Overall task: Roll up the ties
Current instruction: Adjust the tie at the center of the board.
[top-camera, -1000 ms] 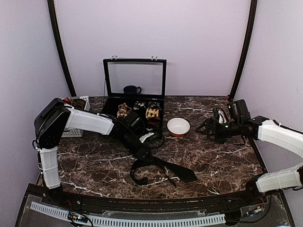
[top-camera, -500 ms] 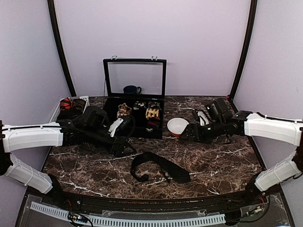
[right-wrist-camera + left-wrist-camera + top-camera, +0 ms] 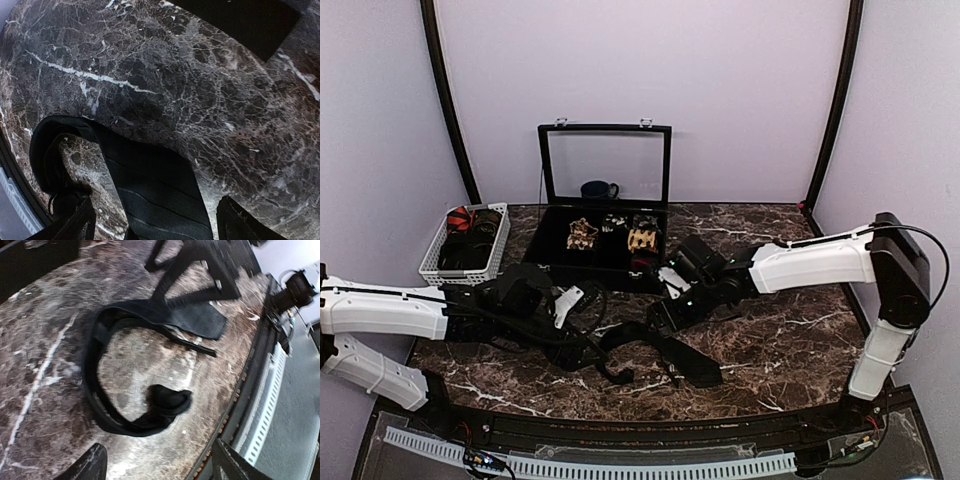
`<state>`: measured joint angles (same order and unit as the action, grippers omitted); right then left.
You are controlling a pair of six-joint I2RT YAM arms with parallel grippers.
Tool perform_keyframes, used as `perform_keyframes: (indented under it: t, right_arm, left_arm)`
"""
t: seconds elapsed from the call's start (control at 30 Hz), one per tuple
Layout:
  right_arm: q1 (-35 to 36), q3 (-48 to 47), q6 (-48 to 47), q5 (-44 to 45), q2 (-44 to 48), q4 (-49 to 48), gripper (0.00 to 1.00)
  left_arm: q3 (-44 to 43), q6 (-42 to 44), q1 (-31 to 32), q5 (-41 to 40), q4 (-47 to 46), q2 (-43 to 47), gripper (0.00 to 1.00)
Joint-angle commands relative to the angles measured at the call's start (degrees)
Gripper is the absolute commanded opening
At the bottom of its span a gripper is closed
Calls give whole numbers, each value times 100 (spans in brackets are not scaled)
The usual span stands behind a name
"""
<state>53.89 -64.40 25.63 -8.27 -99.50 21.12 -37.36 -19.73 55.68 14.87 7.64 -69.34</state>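
Observation:
A plain black tie lies in a loose loop on the marble table. In the left wrist view its folded middle curls near the front edge and its wide end lies farther off. My left gripper is open and empty, low over the table just left of the loop; its fingers frame the curled middle. My right gripper is open and empty, right above the tie's wide part, with its fingers on either side. Several small accessories sit in the black case.
The black case with its glass lid raised stands at the back centre, a blue mug behind it. A white basket with more ties is at the back left. The table's front edge runs close to the tie.
Both arms have swung in to the black tie: the left gripper moved right and down to the loop's left side, the right gripper moved left and forward over the wide part. The tie lies as before.

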Motion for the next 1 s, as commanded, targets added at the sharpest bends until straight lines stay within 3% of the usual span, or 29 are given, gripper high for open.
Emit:
perform_keyframes:
  t: [0.0, 0.1, 0.2, 0.47, 0.57, 0.7, 0.97]
  right_arm:
    - [362, -474, -181, 352, -536, 66, 83]
    - [505, -705, -151, 571, -916, 187, 82]
    - [584, -960, -108, 885, -1248, 568, 72]
    - [549, -821, 73, 524, -1321, 902, 15]
    - [476, -564, 226, 122, -1147, 745, 0]
    - [270, -245, 358, -332, -889, 533, 0]
    - [-129, 142, 311, -1020, -517, 649, 0]
  left_arm:
    - [202, -303, -13, -420, -171, 260, 74]
    - [255, -280, 34, -520, -214, 349, 74]
    - [132, 13, 218, -605, -64, 244, 73]
    - [-807, 746, 746, -423, 139, -1055, 67]
    - [-1169, 833, 940, -439, 50, -1640, 63]
    - [-1429, 791, 1036, -547, -75, -2175, 57]
    - [-1340, 832, 1056, -1326, 937, -2345, 26]
